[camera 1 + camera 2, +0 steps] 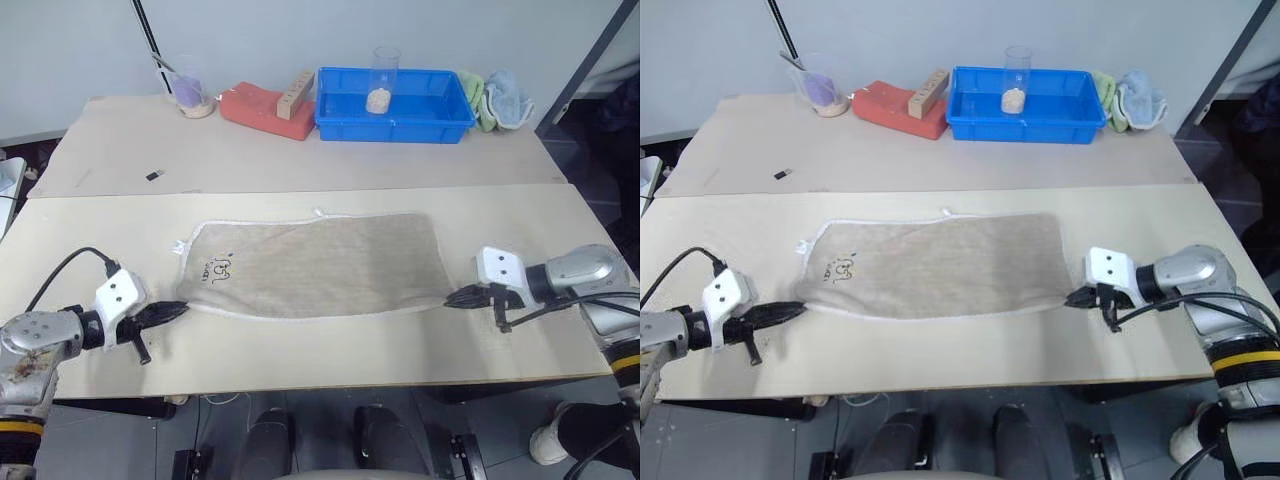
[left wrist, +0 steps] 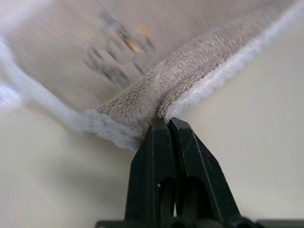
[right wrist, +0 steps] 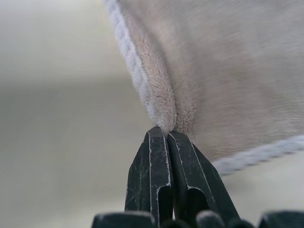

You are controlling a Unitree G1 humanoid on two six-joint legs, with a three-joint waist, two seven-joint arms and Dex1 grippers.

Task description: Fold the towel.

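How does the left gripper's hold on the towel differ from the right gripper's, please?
The left gripper pinches the towel at its near corner beside the dark printed logo; the right gripper pinches the plain near corner at the opposite end. The left gripper points toward the robot's right, the right gripper toward its left. Both have their fingers shut on the white-stitched edge, bunching the cloth into a small ridge.
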